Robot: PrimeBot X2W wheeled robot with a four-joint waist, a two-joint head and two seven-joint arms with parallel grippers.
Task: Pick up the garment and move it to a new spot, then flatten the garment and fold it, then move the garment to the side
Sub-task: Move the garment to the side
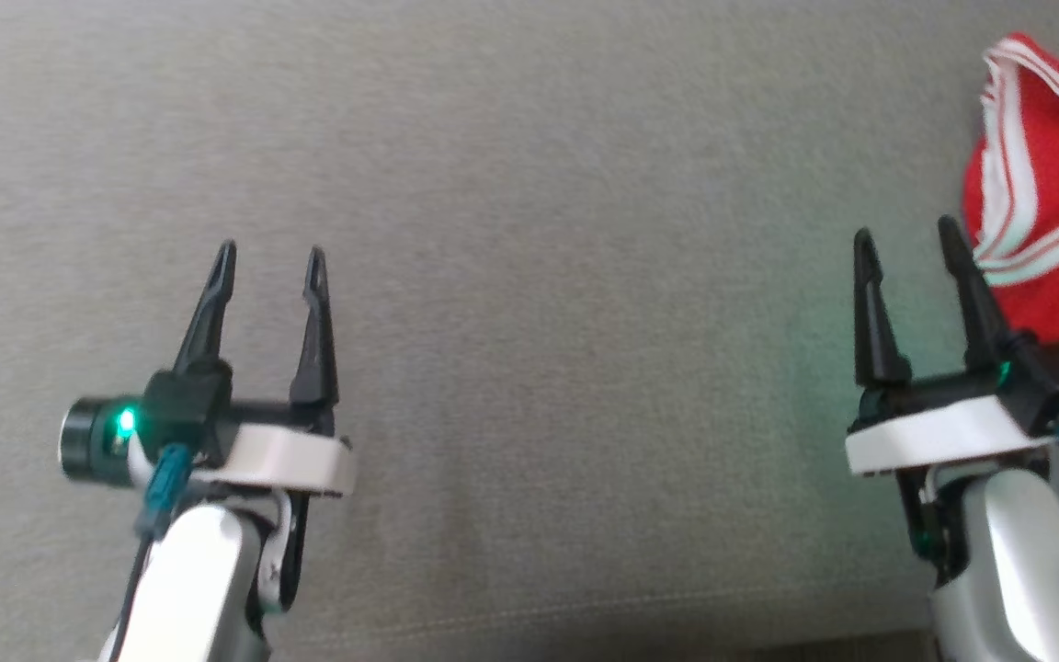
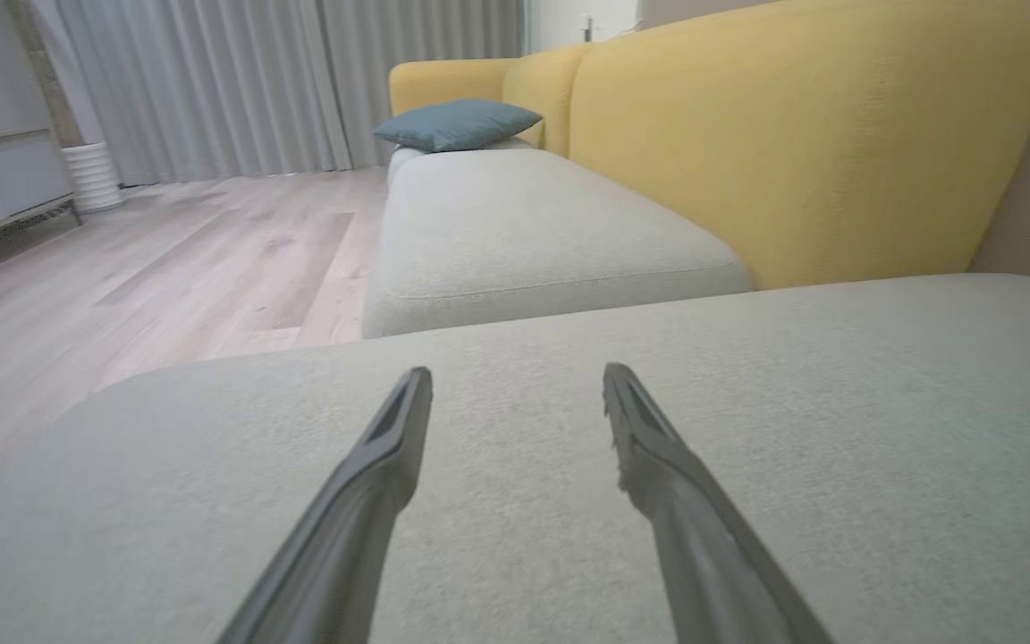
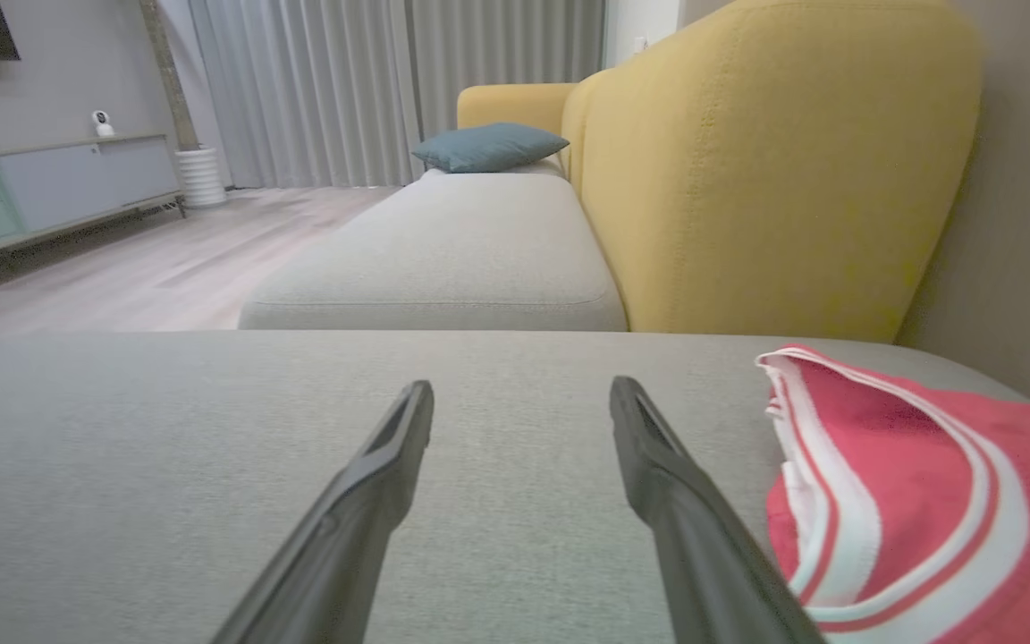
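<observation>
The garment (image 1: 1058, 175) is red with white striped trim and lies bunched at the far right of the grey cushion (image 1: 529, 184). In the right wrist view the garment (image 3: 935, 483) sits just right of my fingers. My right gripper (image 1: 908, 234) hovers open beside its left edge, nothing between the fingers; it appears the same way in its own view, right gripper (image 3: 521, 391). My left gripper (image 1: 270, 257) stands open over bare cushion at the lower left, far from the garment, and looks open in its wrist view too, left gripper (image 2: 517, 376).
A yellow sofa backrest (image 3: 747, 161) rises behind the cushion, with a second grey seat (image 3: 443, 259) and a teal pillow (image 3: 488, 146) beyond. Wooden floor (image 2: 122, 259), curtains and a low cabinet (image 3: 41, 188) lie to the left. The cushion's front seam (image 1: 529, 616) runs near me.
</observation>
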